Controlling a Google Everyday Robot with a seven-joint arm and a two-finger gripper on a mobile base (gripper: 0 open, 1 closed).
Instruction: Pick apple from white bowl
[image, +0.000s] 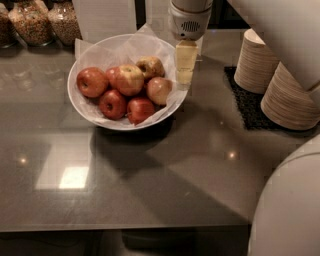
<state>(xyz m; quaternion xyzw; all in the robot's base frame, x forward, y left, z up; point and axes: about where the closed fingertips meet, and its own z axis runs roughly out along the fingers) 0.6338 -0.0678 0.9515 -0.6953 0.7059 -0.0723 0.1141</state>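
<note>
The white bowl (80, 107), lined with crinkled white paper, sits on the grey counter at the centre left. It holds several apples. The apple (129, 79), the largest, yellow-green with a red-orange blush, lies on top near the bowl's middle. Deep red apples lie at the left (92, 81) and front (112, 103). A duller brownish-yellow apple (150, 66) lies behind, and a pale one (159, 90) at the right. My gripper (184, 82) hangs straight down over the bowl's right rim, right of the pale apple and holding nothing that I can see.
Stacks of beige disposable bowls (287, 97) stand at the right on a black mat (247, 107). Glass jars (31, 22) stand at the back left. My arm's white body (290, 200) fills the lower right corner.
</note>
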